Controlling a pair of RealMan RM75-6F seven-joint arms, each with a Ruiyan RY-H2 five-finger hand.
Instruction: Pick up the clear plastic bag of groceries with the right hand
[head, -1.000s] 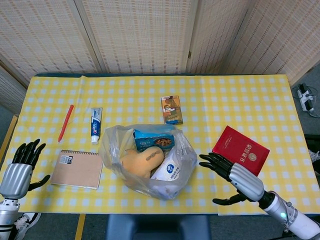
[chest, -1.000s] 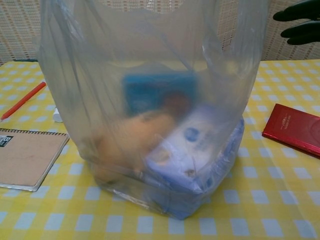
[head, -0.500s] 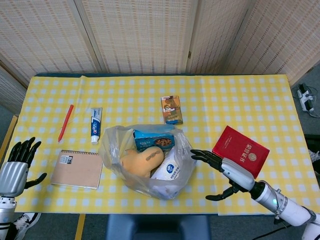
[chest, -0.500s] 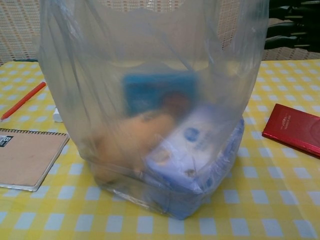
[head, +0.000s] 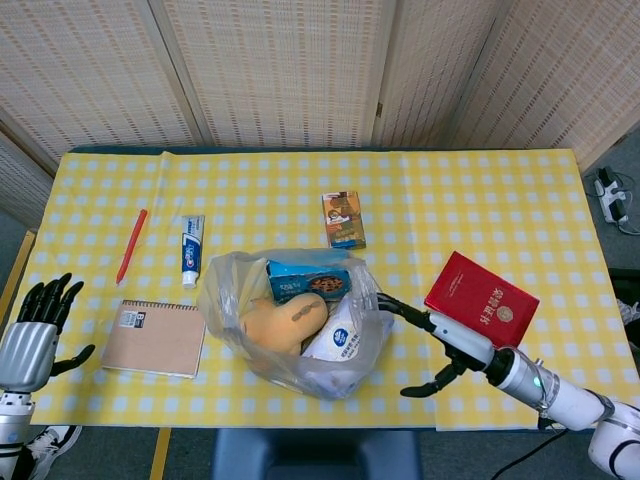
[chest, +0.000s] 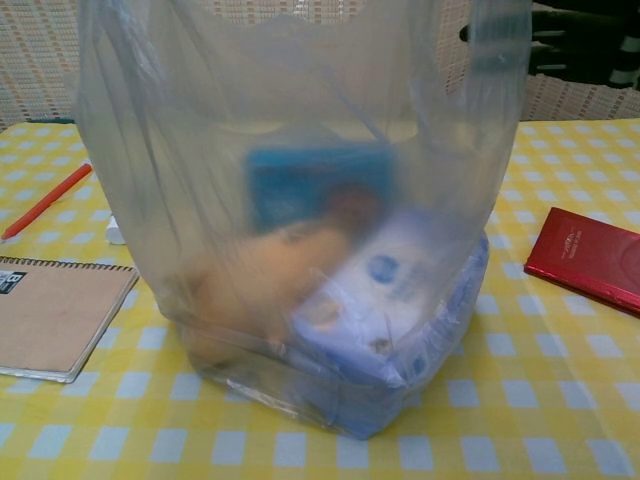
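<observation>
Fingers (head: 392, 303) of the right hand (head: 432, 336) are spread and stretched toward the clear plastic bag (head: 292, 320), their tips at its right edge near the rim, thumb hanging apart below; nothing is gripped, and whether the tips actually touch the plastic cannot be told. In the chest view the same dark fingers show at the bag's upper right edge. The bag stands on the yellow checked tablecloth (head: 480, 200) near the front edge of the table, about midway across, its mouth open upward. Inside lie a blue packet (head: 306, 279), a tan rounded item (head: 284, 323) and a white carton with a blue logo (head: 338, 340).

Just right of the hand lies a red booklet (head: 481, 299). Behind the bag sits a small snack box (head: 343, 219). To the left are a toothpaste tube (head: 192, 250), a red pen (head: 131, 245) and a brown spiral notebook (head: 154, 338). The left hand (head: 32, 336) hovers at the table's front left corner, fingers apart and holding nothing.
</observation>
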